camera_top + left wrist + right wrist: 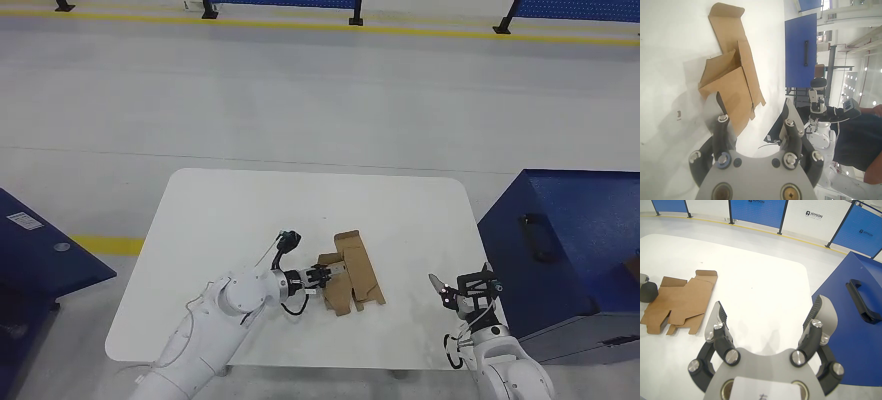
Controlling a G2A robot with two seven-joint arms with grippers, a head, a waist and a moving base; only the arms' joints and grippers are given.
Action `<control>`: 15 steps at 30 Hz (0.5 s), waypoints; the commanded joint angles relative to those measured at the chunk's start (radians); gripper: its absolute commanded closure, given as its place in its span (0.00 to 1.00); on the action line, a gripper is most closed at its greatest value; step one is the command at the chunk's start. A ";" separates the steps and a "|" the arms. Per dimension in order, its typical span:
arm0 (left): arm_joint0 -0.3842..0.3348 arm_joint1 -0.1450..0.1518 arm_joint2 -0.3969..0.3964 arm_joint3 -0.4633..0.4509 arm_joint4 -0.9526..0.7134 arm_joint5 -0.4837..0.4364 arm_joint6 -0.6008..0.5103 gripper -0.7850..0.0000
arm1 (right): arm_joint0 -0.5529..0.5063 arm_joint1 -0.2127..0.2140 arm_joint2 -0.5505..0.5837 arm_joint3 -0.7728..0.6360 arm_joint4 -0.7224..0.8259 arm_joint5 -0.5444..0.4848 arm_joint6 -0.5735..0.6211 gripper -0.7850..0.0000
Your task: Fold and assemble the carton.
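1. The carton [352,272] lies on the white table [240,210], a little toward the robot's edge. It is mostly flat, but in the left wrist view one panel [719,75] stands up from the board, so a tube has begun to open at that end.
2. Its long axis runs from the robot's side of the table outward, slightly slanted. The flaps at both ends lie unfolded, so I judge the task to be at an early stage.
3. The left gripper [316,278] sits right at the carton's left long edge, with its jaws spread wide and nothing held. One finger [721,103] overlaps the raised panel, but I cannot tell whether it touches.
4. The right gripper [770,313] hangs well apart on the carton's right, near the table's right edge. Its jaws are also spread and empty.
5. The left arm is by far the nearer, and the carton lies straight ahead of its claw, broadside on. The coming move probably works on the raised panel across the short axis. To brace the opposite long edge, the right arm would have to cross bare table.
6. A blue box [570,240] with a black handle [861,300] stands just beside the table on the right.
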 commanded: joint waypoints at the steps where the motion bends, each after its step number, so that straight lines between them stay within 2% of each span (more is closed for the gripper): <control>1: 0.016 0.005 -0.012 -0.024 0.002 -0.016 -0.003 0.34 | 0.000 0.000 0.000 0.000 0.000 0.000 0.000 0.00; 2: 0.025 0.010 -0.026 -0.037 0.001 -0.023 0.000 0.36 | 0.000 0.000 0.000 0.000 0.000 0.000 0.000 0.00; 5: 0.061 0.024 -0.061 -0.086 0.010 -0.036 0.006 0.34 | 0.000 0.000 0.000 0.000 0.000 0.000 0.000 0.00; 8: 0.084 0.034 -0.084 -0.116 0.028 -0.012 0.004 0.33 | 0.000 0.000 0.000 0.000 0.000 0.000 0.000 0.00; 15: 0.077 0.027 -0.061 -0.086 0.061 0.055 0.004 0.39 | 0.000 0.000 0.000 0.000 0.000 0.000 0.000 0.00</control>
